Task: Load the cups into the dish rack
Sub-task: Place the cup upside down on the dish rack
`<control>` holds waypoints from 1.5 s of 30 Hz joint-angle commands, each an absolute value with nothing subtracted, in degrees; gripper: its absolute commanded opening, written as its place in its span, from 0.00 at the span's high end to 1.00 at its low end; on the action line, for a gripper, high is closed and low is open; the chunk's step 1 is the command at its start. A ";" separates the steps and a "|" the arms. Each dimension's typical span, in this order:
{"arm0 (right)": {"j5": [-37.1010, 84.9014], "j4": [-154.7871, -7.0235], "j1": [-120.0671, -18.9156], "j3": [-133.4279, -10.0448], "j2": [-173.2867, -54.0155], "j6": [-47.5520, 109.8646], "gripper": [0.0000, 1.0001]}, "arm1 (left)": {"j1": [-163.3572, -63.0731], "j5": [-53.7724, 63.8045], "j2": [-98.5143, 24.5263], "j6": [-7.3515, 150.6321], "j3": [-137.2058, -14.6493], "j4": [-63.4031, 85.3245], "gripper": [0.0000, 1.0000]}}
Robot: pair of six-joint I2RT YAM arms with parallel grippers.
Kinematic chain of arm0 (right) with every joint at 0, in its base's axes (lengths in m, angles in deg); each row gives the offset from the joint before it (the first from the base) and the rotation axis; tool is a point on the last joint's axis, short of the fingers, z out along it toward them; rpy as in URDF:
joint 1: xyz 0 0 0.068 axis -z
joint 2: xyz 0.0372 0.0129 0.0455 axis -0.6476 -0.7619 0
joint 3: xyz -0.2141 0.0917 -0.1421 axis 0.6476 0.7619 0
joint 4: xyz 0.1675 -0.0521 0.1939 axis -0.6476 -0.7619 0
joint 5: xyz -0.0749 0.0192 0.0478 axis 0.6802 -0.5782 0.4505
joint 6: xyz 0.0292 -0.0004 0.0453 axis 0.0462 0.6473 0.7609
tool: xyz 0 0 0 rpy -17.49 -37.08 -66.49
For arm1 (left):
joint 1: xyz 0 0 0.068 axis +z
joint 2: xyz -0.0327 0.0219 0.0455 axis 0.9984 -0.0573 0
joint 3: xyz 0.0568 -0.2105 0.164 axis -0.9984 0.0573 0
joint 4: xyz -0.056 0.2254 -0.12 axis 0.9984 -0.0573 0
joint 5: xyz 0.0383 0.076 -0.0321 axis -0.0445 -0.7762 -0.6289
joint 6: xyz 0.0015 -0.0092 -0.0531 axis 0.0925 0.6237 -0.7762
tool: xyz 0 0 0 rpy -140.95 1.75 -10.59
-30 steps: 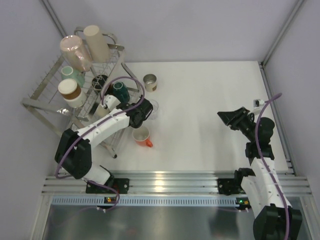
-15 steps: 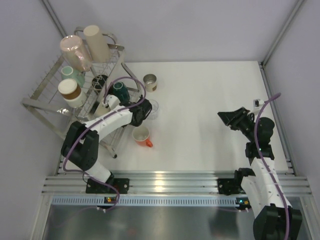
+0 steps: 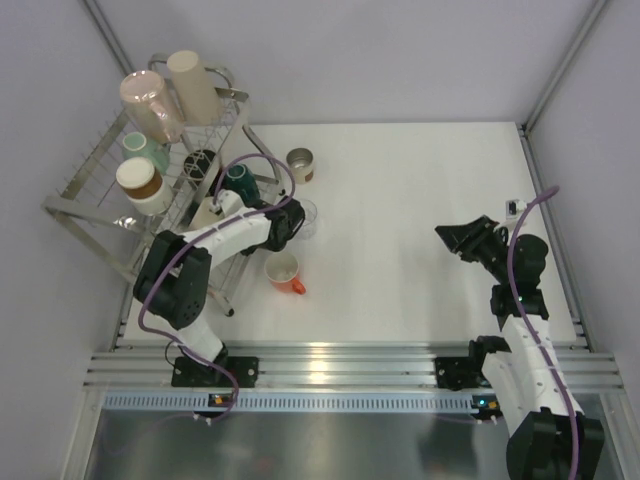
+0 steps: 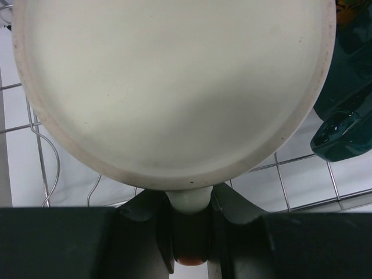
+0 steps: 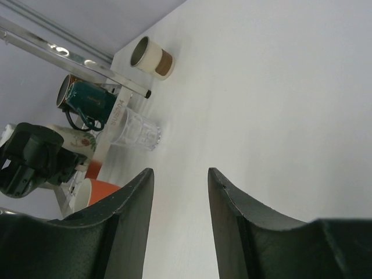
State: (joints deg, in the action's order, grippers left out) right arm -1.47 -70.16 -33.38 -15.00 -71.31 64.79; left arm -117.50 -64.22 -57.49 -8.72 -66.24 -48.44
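Mug underside fills nearly the whole left wrist view, so of the cream-white ceramic mug (image 4: 174, 87) we only get the base, and its edge is cut off at the top. There's a little red spot low between the fingers that we can't make out.

From overhead the left arm covers most of that mug. Only a pale bit peeks out at the silver wire dish rack (image 3: 95, 165). The wrist view does show rack wires right behind the mug and a dark teal glazed mug (image 4: 343, 110) just beside it. We can't tell if the two touch.

The right wrist view adds the clear patterned glass (image 5: 138, 135) and the orange-and-white mug (image 5: 93, 192), both on the white table (image 5: 279, 116) near the rack.

On the fingers, the left gripper (image 4: 187, 196) is pinching the cream mug's handle from both sides. The right gripper (image 5: 180, 171) has its fingers spread with nothing between them, well apart from the cups.
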 commanded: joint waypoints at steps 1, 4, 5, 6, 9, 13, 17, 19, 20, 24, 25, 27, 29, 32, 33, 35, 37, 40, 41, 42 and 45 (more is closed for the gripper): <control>-0.98 -68.27 -32.54 -17.55 -71.15 63.28 0.57 | -117.21 -71.80 -57.65 -7.66 -69.85 -49.85 1.00; -0.98 -68.27 -32.54 -17.64 -71.24 62.93 0.57 | -117.21 -71.89 -58.35 -7.22 -70.46 -49.77 0.95; -0.98 -68.36 -32.54 -17.64 -71.24 62.84 0.57 | -117.21 -71.80 -58.62 -6.78 -70.64 -49.77 0.94; -0.98 -68.36 -32.54 -17.72 -71.33 62.84 0.57 | -117.13 -71.97 -58.53 -6.52 -70.73 -49.77 0.90; -0.98 -68.27 -32.63 -17.81 -71.59 62.66 0.57 | -117.21 -72.24 -58.44 -5.73 -71.26 -49.77 0.85; -0.89 -68.09 -32.54 -17.55 -71.68 62.49 0.57 | -117.13 -72.33 -57.65 -4.94 -71.35 -49.85 0.77; -0.80 -68.09 -32.54 -17.55 -71.86 62.22 0.57 | -117.21 -71.98 -56.69 -4.94 -70.91 -49.94 0.68; -0.80 -68.01 -32.63 -17.72 -71.86 62.31 0.57 | -117.21 -71.80 -56.25 -4.76 -70.82 -49.94 0.66; -0.72 -68.01 -32.54 -17.81 -71.94 62.31 0.57 | -117.21 -71.80 -56.16 -4.85 -70.64 -49.94 0.66; -0.80 -68.01 -32.54 -18.07 -71.95 62.57 0.57 | -117.12 -71.45 -55.81 -6.43 -70.20 -51.35 0.61; -0.72 -68.01 -32.54 -18.16 -71.95 62.57 0.57 | -117.04 -71.36 -55.98 -6.08 -70.29 -51.26 0.60; -0.54 -68.01 -32.54 -18.16 -71.86 62.57 0.57 | -117.04 -70.92 -56.16 -5.38 -70.90 -51.35 0.59; -0.45 -68.01 -32.54 -18.08 -71.94 62.57 0.57 | -117.13 -70.22 -57.03 -2.31 -71.87 -51.26 0.58; -0.28 -67.92 -32.63 -17.99 -71.86 62.57 0.57 | -117.13 -69.78 -58.09 -2.55 -73.63 -53.89 0.53; -0.28 -67.92 -32.63 -17.99 -71.86 62.57 0.57 | -117.13 -69.78 -58.18 -3.08 -73.63 -54.33 0.53; -0.27 -68.09 -32.54 -17.99 -71.59 62.40 0.57 | -117.13 -69.69 -58.18 -2.56 -73.81 -54.34 0.51; -0.28 -68.71 -32.54 -18.16 -71.42 61.96 0.57 | -117.13 -69.69 -58.18 -1.60 -73.98 -54.34 0.48; -0.01 -69.06 -32.54 -17.99 -71.07 61.78 0.57 | -117.21 -68.99 -58.79 0.07 -74.33 -54.34 0.47; 0.08 -69.15 -32.63 -17.90 -71.07 61.78 0.57 | -117.30 -68.81 -58.88 0.34 -74.25 -54.42 0.47; 0.08 -69.15 -32.54 -17.90 -70.98 61.78 0.57 | -117.30 -68.72 -59.40 0.69 -74.16 -54.42 0.47; 0.25 -69.23 -32.54 -17.72 -70.80 61.70 0.57 | -117.30 -68.81 -59.93 0.52 -73.98 -56.17 0.45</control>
